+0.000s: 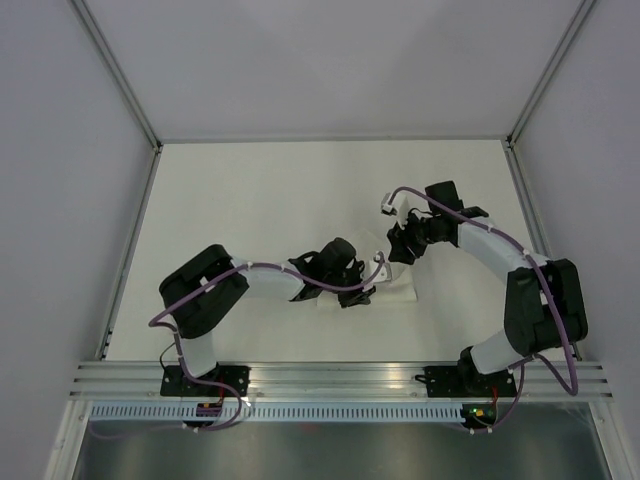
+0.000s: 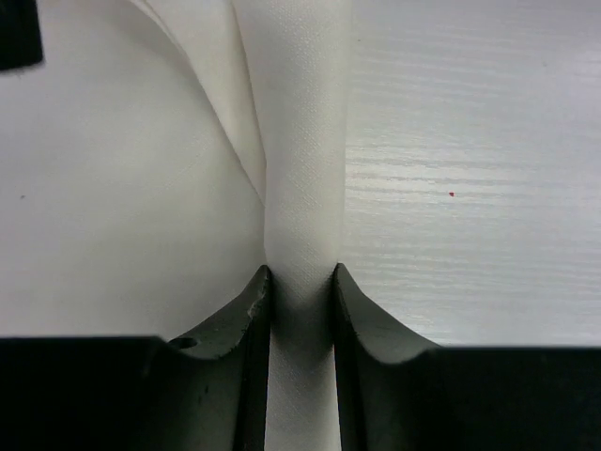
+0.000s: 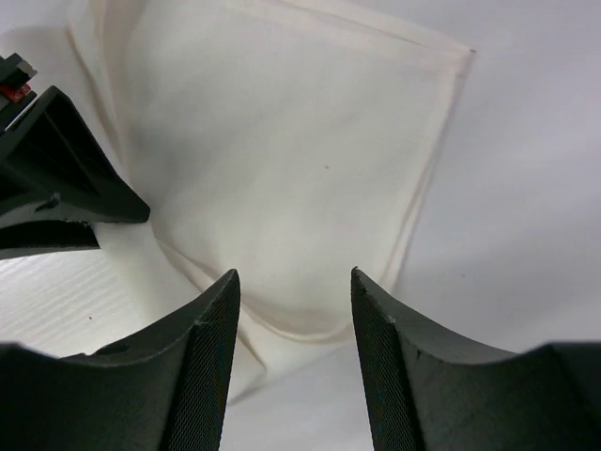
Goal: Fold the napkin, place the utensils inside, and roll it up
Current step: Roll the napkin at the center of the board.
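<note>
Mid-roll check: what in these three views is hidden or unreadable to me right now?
- Utensils: none shows in any view; possibly under the napkin, cannot tell.
- Napkin outline: in the top view, the left pincer and right pincer cover most of it, and what shows is too small to read.
- Pinched fold: in the left wrist view, the bottom edge cuts it off.
- Right pincer's contact with the cloth: right wrist view, cannot tell.

Your white cloth napkin [image 2: 302, 141] looks finely woven and matt; the white desk [image 2: 470, 141], faintly grained; the black fingers [image 3: 208, 376], ribbed.
</note>
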`<state>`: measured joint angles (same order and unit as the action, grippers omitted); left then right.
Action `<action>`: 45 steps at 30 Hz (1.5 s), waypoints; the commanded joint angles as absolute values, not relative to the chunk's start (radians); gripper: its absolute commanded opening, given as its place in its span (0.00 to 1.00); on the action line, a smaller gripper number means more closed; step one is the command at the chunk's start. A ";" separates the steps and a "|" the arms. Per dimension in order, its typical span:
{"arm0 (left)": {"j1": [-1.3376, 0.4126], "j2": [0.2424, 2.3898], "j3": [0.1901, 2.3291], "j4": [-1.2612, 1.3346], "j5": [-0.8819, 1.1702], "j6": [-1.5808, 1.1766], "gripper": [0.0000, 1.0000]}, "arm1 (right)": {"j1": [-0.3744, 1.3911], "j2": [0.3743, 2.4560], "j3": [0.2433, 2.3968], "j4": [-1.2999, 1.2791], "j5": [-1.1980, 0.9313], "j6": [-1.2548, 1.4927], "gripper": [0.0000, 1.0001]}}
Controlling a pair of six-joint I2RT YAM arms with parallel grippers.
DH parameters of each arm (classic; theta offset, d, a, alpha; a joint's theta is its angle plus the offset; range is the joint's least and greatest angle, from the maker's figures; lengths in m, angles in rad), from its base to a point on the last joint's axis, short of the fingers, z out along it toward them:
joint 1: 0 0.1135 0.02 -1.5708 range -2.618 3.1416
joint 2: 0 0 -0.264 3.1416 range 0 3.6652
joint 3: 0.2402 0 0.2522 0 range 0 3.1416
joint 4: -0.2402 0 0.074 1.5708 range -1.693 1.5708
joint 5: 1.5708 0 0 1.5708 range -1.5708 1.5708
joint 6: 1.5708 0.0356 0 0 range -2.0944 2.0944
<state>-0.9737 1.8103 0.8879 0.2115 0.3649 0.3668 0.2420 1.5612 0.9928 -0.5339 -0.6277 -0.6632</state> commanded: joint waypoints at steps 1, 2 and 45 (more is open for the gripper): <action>-0.917 1.879 0.957 0.032 0.552 0.252 0.02 | 0.221 1.454 0.941 -0.446 -0.620 -0.626 0.57; -0.893 1.905 0.975 0.006 0.581 0.242 0.02 | 0.219 1.434 0.931 -0.443 -0.621 -0.626 0.56; -0.733 2.117 1.226 -0.123 0.896 0.011 0.16 | 0.643 1.385 0.511 -0.097 -0.330 -0.753 0.16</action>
